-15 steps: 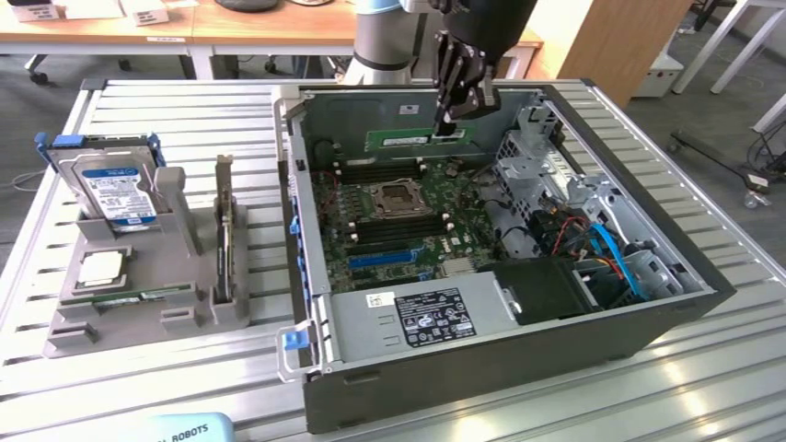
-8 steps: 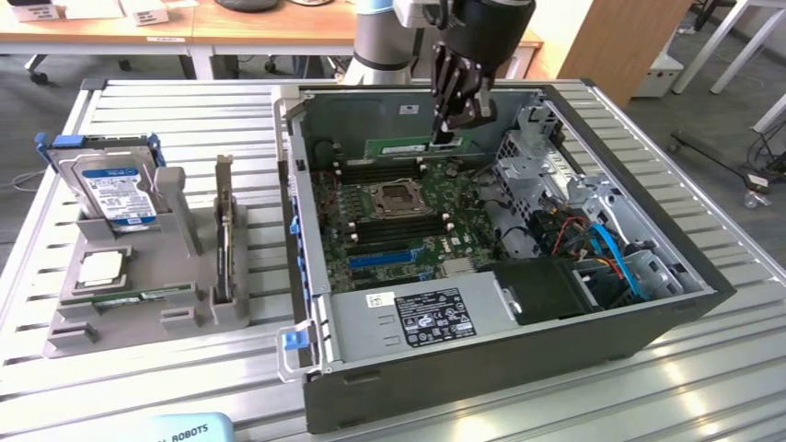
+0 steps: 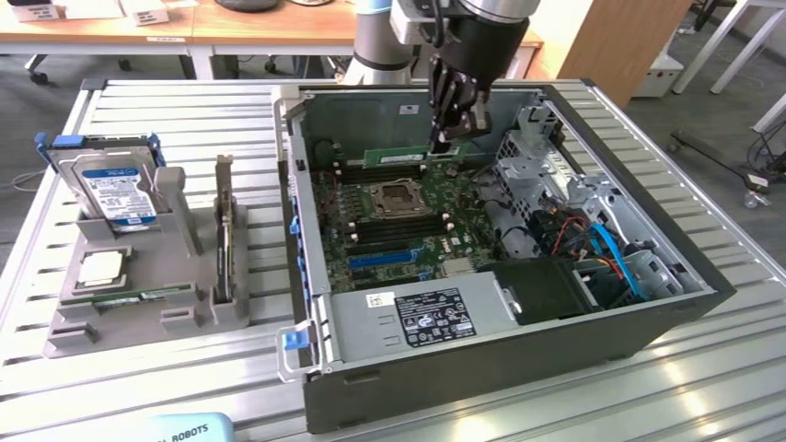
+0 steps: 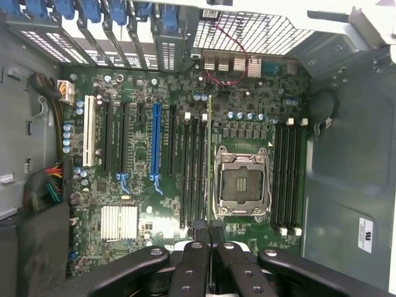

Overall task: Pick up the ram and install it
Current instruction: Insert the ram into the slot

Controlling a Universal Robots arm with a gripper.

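The ram (image 3: 403, 157), a long, thin green circuit-board stick, hangs on edge inside the open black metal computer case (image 3: 639, 318), clamped nearer one end than the other between the closed fingers of the black gripper (image 3: 450, 140). In the exterior view its long axis runs level from the gripper towards the exterior view's left, with its flat face to the camera and its lower edge towards the green motherboard (image 3: 457, 241). In the wrist view the ram (image 4: 210, 154) shows edge-on as a thin line reaching away from the gripper (image 4: 208, 230). It lies parallel to the black memory slots (image 4: 193, 167) and just beside the one nearest the square silver processor socket (image 4: 241, 182). Whether the edge touches a slot I cannot tell.

A second bank of black slots (image 4: 286, 173) lies on the socket's other side, and a blue expansion slot (image 4: 154, 145) lies beyond the first bank. A silver drive cage (image 3: 547, 157) stands close to the gripper on the exterior view's right, with red and blue cables (image 3: 610, 253) below it. A grey power-supply box (image 3: 418, 318) with a white label closes the near end of the case.

Well apart, on the exterior view's left, a grey plastic holder (image 3: 184, 216) stands on the slatted metal table (image 3: 184, 120). It carries a blue-labelled silver hard drive (image 3: 117, 189), a square silver processor chip (image 3: 101, 267) and a second green memory stick (image 3: 129, 297), lying flat.
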